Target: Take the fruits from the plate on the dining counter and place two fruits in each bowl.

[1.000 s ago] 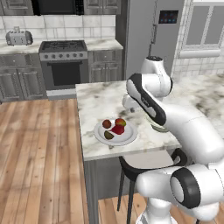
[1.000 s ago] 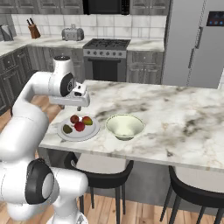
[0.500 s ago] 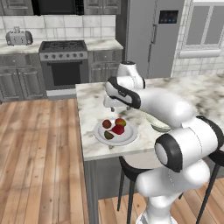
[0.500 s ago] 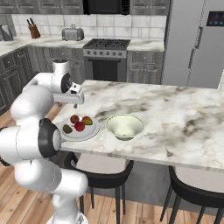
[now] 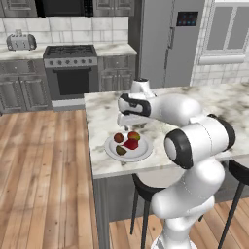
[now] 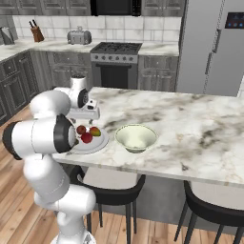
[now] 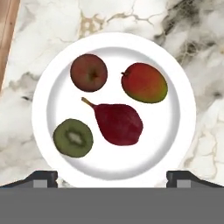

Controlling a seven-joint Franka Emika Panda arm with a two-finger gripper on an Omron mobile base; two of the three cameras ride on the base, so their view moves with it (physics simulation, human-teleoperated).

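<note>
Since the earlier frame, arm swung over plate (image 7: 113, 57); gripper (image 5: 127, 125) now above it, fingers apart, holding nothing. Plate sits near dining counter (image 6: 190, 124) end, bowl (image 6: 136, 137) beside. On plate: pear (image 7: 118, 122), mango (image 7: 144, 82), apple (image 7: 89, 72), kiwi (image 7: 73, 138). Recommend descending centred on one fruit, clear of neighbours

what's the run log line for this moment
phase: hover over plate | gripper: open, empty | on plate: apple, mango, red pear, kiwi half
</note>
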